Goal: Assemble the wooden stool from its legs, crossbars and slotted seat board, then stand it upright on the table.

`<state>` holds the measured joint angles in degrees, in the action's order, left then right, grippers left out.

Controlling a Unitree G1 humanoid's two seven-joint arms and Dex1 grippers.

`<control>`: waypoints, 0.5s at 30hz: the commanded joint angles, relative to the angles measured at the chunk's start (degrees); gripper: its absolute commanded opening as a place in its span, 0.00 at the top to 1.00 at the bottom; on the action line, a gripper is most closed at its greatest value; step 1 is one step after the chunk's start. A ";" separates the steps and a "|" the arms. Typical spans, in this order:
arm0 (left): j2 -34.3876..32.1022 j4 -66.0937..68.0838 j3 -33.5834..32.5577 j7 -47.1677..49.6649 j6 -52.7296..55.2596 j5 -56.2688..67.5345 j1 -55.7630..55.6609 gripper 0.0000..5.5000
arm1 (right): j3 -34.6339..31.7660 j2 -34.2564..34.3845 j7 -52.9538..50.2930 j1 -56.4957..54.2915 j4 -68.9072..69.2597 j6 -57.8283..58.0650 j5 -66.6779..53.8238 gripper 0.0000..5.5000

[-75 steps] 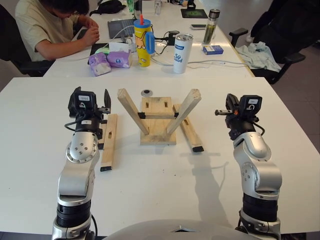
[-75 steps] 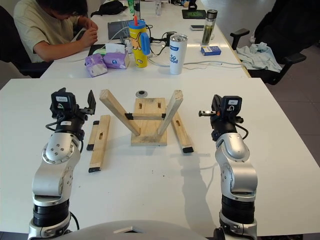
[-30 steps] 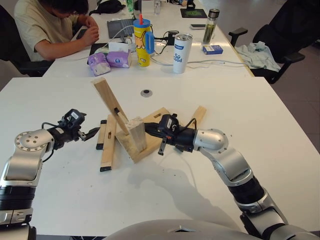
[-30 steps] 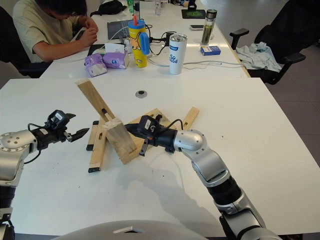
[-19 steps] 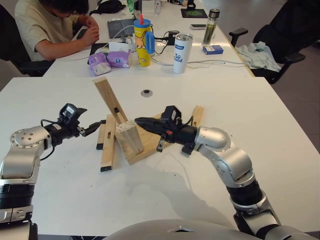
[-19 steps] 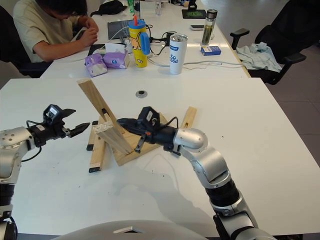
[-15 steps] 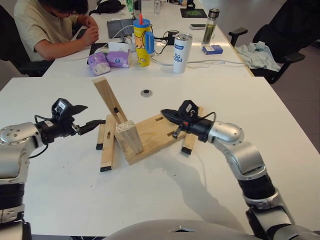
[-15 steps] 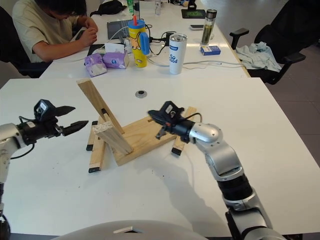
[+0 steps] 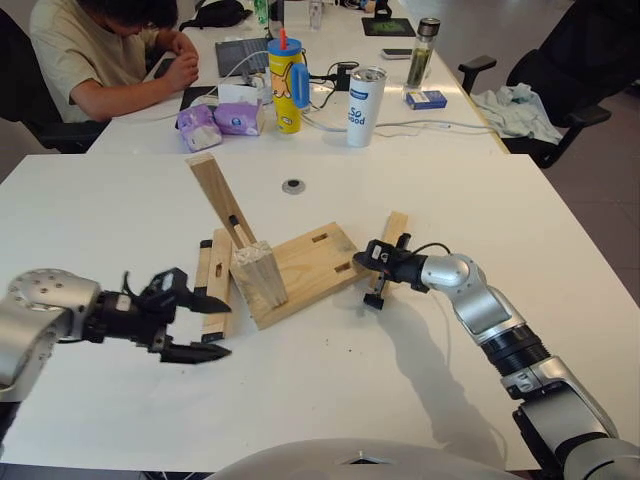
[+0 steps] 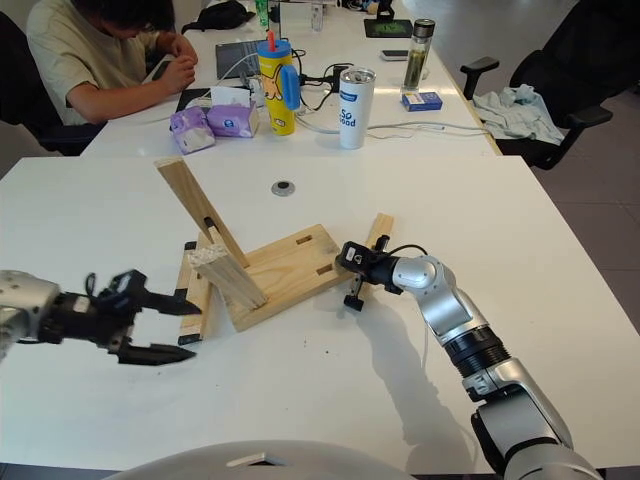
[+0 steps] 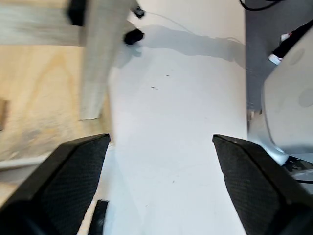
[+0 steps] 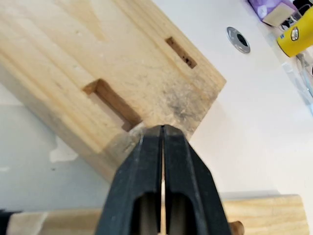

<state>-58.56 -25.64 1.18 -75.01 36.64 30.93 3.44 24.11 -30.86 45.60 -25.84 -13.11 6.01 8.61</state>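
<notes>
The half-built stool is turned round! The slotted seat board (image 9: 305, 268) now lies skewed on the white worktop (image 9: 500, 200), and its two fitted legs have swung round to the left end. One leg (image 9: 217, 195) slants upward, the other (image 9: 258, 276) points toward the robot. The right gripper (image 9: 362, 257) has drawn back to the board's right corner, jaws pressed together on nothing, over a loose leg (image 9: 392, 232). The left gripper (image 9: 226, 329) has dropped nearer the robot, jaws wide and empty, just beside the loose pieces (image 9: 214, 292) left of the board. No ground lost, I'd say, but the other legs remain unfitted. Behind, a second table carries a steel tumbler (image 9: 366, 105) and a yellow cup (image 9: 286, 85).
</notes>
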 commanded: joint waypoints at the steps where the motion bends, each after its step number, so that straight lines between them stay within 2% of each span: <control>1: 4.49 -3.24 7.60 8.41 1.60 -5.15 1.90 0.29 | 5.96 -4.34 11.40 1.16 1.26 4.92 2.87 1.00; 5: 8.68 -4.18 10.44 15.25 3.20 -7.07 1.88 0.29 | 8.15 -6.93 18.73 3.64 8.48 10.77 0.94 1.00; 9: 11.16 -1.66 12.85 21.82 2.62 -12.40 -0.07 0.29 | 8.20 -6.84 20.69 6.75 16.11 15.94 -2.28 1.00; 15: 18.36 6.66 15.67 33.15 4.54 -20.72 -7.05 0.29 | 8.75 -4.96 19.78 10.28 26.63 24.09 -7.51 1.00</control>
<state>-43.21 -22.63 16.29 -46.69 39.63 13.25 0.09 29.08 -36.67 64.12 -19.29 12.39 25.99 1.58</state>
